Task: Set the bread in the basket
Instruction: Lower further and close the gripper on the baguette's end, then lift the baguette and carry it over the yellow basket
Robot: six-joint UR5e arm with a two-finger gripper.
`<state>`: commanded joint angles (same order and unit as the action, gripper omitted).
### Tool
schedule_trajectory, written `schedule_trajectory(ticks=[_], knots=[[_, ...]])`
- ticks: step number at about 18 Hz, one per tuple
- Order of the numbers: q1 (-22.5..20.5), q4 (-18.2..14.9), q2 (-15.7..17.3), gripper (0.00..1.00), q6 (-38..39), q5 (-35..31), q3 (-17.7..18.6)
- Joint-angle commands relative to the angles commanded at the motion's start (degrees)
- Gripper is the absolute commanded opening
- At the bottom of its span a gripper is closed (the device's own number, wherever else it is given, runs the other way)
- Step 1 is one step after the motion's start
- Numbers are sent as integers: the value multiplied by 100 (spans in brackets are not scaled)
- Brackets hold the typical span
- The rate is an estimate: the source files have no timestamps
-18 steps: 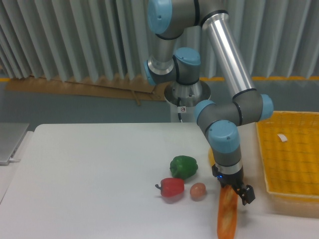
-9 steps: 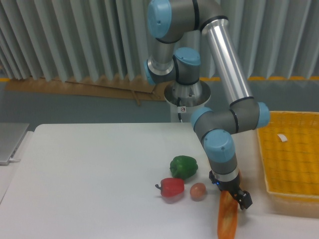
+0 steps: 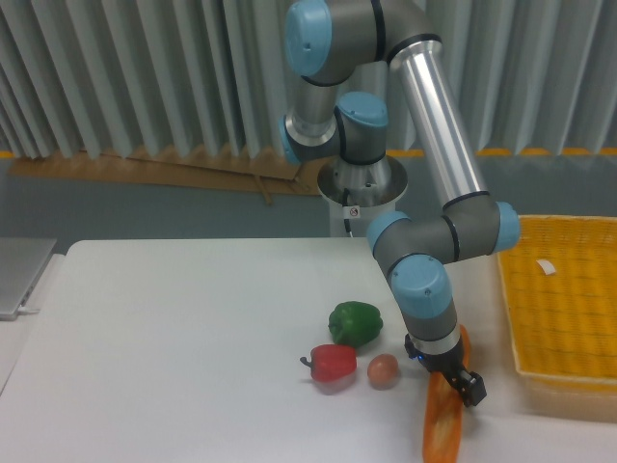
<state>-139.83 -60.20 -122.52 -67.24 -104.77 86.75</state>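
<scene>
The bread (image 3: 442, 429), a long orange-golden baguette, lies on the white table near the front edge, pointing toward the camera. Its far tip (image 3: 465, 338) pokes out behind the wrist. My gripper (image 3: 451, 378) is down over the bread's far half, and one black finger (image 3: 473, 390) shows just to the right of the loaf. The jaws straddle the bread and look open, with a small gap at the visible finger. The other finger is hidden. The yellow woven basket (image 3: 564, 381) sits at the right edge of the table, with a small white tag (image 3: 548, 268) inside.
A green pepper (image 3: 355, 322), a red pepper (image 3: 334, 363) and a small brown egg (image 3: 383, 368) lie just left of the gripper. A grey tray (image 3: 19, 275) sits at the far left. The arm's base (image 3: 362, 183) stands behind the table.
The wrist has swung slightly left and lower, turning the gripper over the bread. The bread's far tip now shows behind the wrist. The bread has stayed on the table.
</scene>
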Motion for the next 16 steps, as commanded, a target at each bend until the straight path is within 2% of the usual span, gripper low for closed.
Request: schedule_trajectory(ticks=[2,9,16], knots=[[0,0,0,31,-9,0,9],[-26,-35,211,30,-35,44,0],[-70,-123,615,30,-44,360,132]])
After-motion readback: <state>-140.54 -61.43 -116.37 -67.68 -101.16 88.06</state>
